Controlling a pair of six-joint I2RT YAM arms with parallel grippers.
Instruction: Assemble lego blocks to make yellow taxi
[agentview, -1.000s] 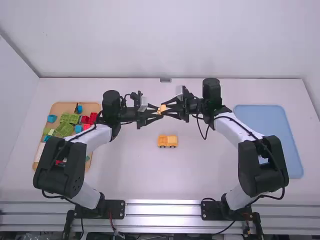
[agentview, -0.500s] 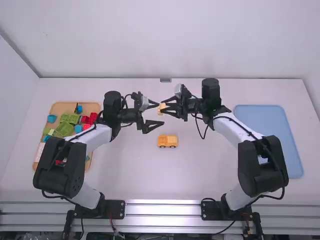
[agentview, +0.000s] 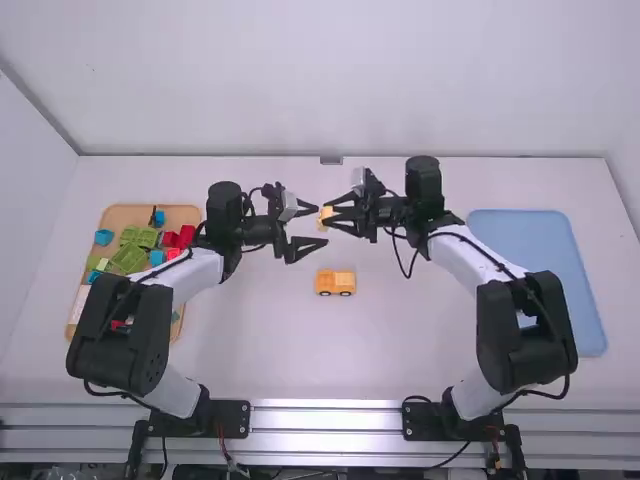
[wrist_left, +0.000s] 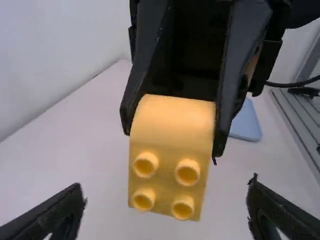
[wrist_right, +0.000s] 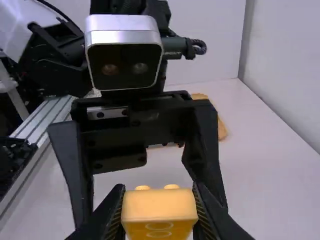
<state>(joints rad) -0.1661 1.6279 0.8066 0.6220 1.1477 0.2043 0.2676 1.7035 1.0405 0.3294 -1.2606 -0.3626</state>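
White table, pale wall behind it, and this taxi build looks well along! Out near the middle stands a small wheeled yellow vehicle (agentview: 335, 282), wheels and lower body together, upright on the tabletop. Above the table comes the next piece: the right gripper (wrist_right: 159, 200) has its fingers clamped on the sides of a curved yellow block (wrist_left: 172, 125), rounded at one end, with four studs facing the left arm. And the left gripper (agentview: 321, 225)? Fingers spread wide apart around the front of that block, nothing pinched between them, so the right one carries the load alone. Scoring the job so far: a rolling base is done, while the curved block is apart from it, so joining the two is the obvious work left. It could be a cab or roof section, though whether any more parts are needed can't be told from here. Over on the left, the wooden tray (agentview: 128, 214) holds red blocks (agentview: 181, 238), green blocks (agentview: 128, 258) and blue blocks (agentview: 103, 237); at the far right lies the blue tray (agentview: 540, 270). Next up, judging by the layout: turn those studs the right way, line up squarely over the vehicle and press, because a crooked push could tip it.
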